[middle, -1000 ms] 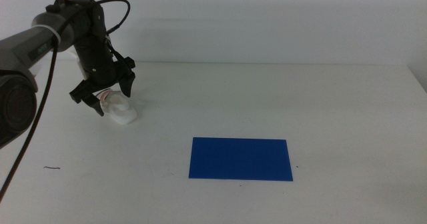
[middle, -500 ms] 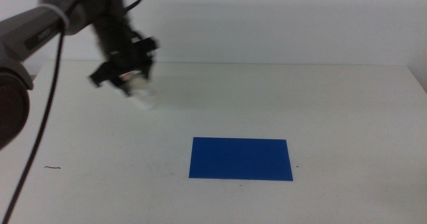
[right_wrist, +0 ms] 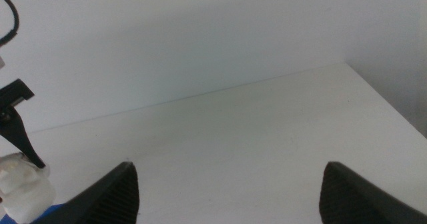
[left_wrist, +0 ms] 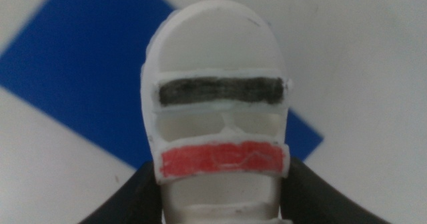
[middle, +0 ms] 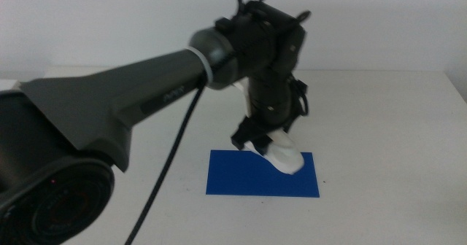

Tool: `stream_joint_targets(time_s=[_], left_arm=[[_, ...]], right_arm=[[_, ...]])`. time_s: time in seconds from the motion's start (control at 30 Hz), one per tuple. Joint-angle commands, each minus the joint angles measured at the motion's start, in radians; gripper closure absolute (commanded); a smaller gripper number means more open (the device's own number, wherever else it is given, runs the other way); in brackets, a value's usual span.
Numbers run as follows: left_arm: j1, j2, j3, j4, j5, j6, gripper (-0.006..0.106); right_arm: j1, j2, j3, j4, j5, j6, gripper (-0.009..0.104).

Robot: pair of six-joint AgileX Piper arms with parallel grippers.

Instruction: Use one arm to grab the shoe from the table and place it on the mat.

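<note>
Middle view: the left arm [middle: 146, 84] reaches in across the bench [middle: 379, 114], big and dark, cable hanging under it. Left gripper [middle: 266, 139] points down over the mat [middle: 241, 176]. Its fingers [middle: 244, 139] pinch the shoe [middle: 283, 156] around its middle; the heel sticks out below and past the fingers, angled down toward the mat's far right part. Shoe looks tilted, heel lowest. Whether the heel touches the mat or hangs just above it, cannot tell. Mat lies flat on the bench, directly under the fingers. Right arm not seen here.

Left wrist view: shoe [left_wrist: 217, 111] fills the middle, white, held between the two dark fingers [left_wrist: 133, 197], one on each side of its middle, pressed against its sides. Dark strap [left_wrist: 220, 91] sits farther from the fingers, red strap [left_wrist: 223, 159] closer to them. Toe points away from the fingers. Behind the shoe is the blue mat [left_wrist: 80, 71], a corner of it showing just past one finger, white bench [left_wrist: 360, 51] around it.

Right wrist view: right gripper [right_wrist: 227, 191] waits over bare bench [right_wrist: 233, 131], fingers [right_wrist: 110, 191] spread wide, nothing between them. Well off to one side of the fingers, the shoe [right_wrist: 23, 181] shows blurred, with a left gripper finger [right_wrist: 17, 117] above it and a sliver of mat [right_wrist: 57, 214] beside it.
</note>
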Motion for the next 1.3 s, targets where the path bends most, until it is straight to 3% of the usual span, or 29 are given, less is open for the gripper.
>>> stream_joint_targets(time_s=[0.0, 0.23, 0.57, 0.77, 0.87, 1.07, 1.27], left_arm=[[-0.019, 0.0, -0.001, 0.007, 0.001, -0.039, 0.102], [-0.029, 0.0, -0.001, 0.007, 0.001, 0.03, 0.102], [-0.031, 0.002, -0.001, 0.083, 0.001, 0.03, 0.102], [-0.031, 0.02, -0.001, 0.048, 0.001, 0.011, 0.102], [-0.031, 0.025, -0.001, 0.042, 0.001, -0.155, 0.102], [-0.031, 0.05, -0.001, 0.038, 0.001, -0.663, 0.102], [-0.03, 0.083, -0.001, 0.038, 0.001, -0.661, 0.102]], right_arm=[[0.002, -0.005, 0.002, -0.006, -0.01, -0.002, 0.016], [0.002, -0.005, 0.002, -0.006, -0.01, -0.002, 0.016], [0.002, -0.005, 0.002, -0.006, -0.01, -0.002, 0.016], [0.002, -0.005, 0.002, -0.006, -0.01, -0.002, 0.016], [0.002, -0.005, 0.002, -0.006, -0.01, -0.002, 0.016], [0.002, -0.005, 0.002, -0.006, -0.01, -0.002, 0.016], [0.002, -0.005, 0.002, -0.006, -0.01, -0.002, 0.016]])
